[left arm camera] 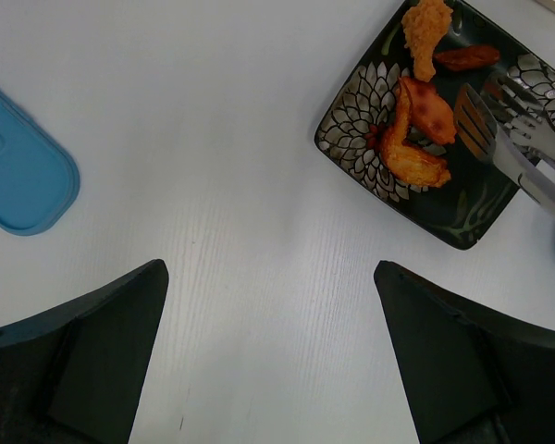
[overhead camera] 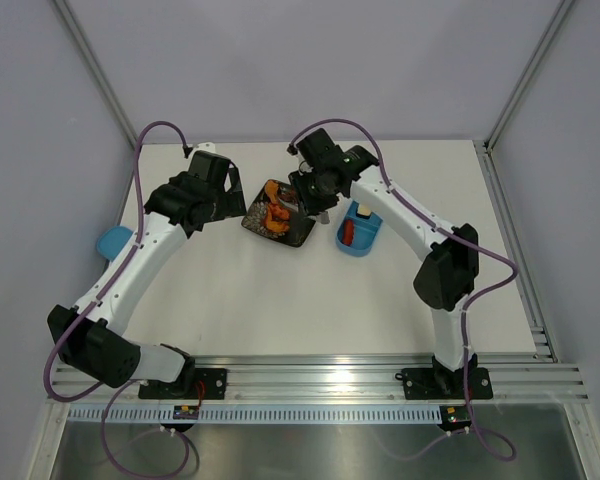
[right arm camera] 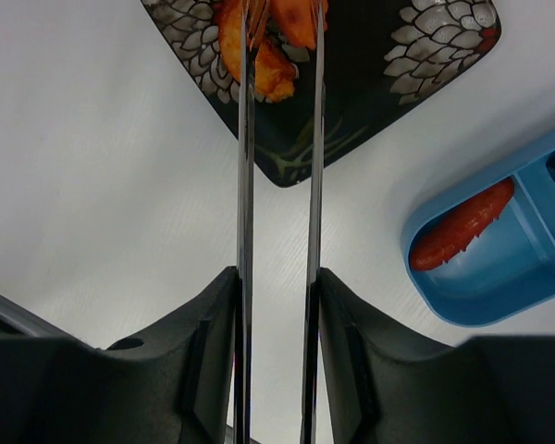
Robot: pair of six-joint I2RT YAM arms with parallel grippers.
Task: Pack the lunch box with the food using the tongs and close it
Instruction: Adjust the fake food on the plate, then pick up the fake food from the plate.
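"Three pale walls (overhead camera: 310,60), one white table (overhead camera: 280,300)?"
"Yes. The right gripper (right arm camera: 277,277) clamps the tongs (right arm camera: 245,185), tips slightly apart over food (left arm camera: 416,157) on the plate (right arm camera: 351,111); box (overhead camera: 360,248) just right, lid (left arm camera: 18,176) far left."

Black plate (left arm camera: 361,111) patterned with white flowers, carrying orange food (left arm camera: 416,157). Silver tongs (left arm camera: 523,166). Light-blue lunch box (right arm camera: 509,287) with a red piece (right arm camera: 462,236) inside; matching blue lid (left arm camera: 18,176); white tabletop (left arm camera: 213,185).

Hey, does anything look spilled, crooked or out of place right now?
Nothing stands out. The food sits on the plate or in the lunch box, none on the table; the lid lies flat, apart.
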